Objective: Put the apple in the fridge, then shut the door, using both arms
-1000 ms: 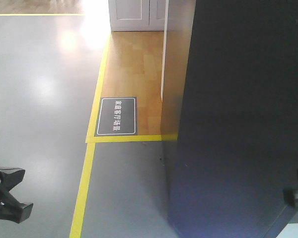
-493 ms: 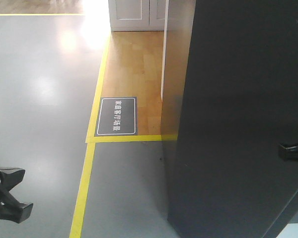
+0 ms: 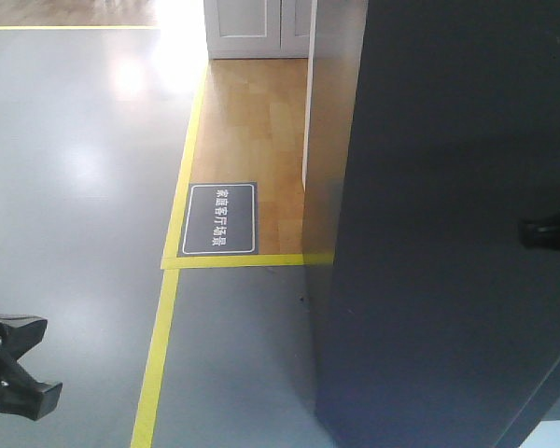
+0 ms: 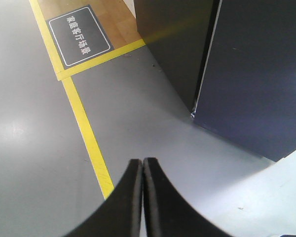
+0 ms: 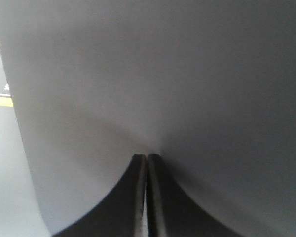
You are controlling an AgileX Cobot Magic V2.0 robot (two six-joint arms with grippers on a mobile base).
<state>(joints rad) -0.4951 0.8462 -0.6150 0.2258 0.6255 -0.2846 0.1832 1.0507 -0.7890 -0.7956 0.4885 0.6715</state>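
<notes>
The door shows its flat dark grey outer face and fills the right half of the front view. My right gripper is shut and empty, with its tips right at that face; in the front view the right gripper shows at mid-height by the right edge. The left gripper is shut and empty, low over the grey floor. Ahead of it stand the fridge side and the door, with a thin pale seam between them. The apple is out of view.
Yellow floor tape borders a wood-floor patch with a dark sign plate. White cabinet doors stand at the back. A black part of the left arm sits at the bottom left.
The right gripper has risen along the door's outer face, from the lower right corner to mid-height. The left arm has stayed put.
</notes>
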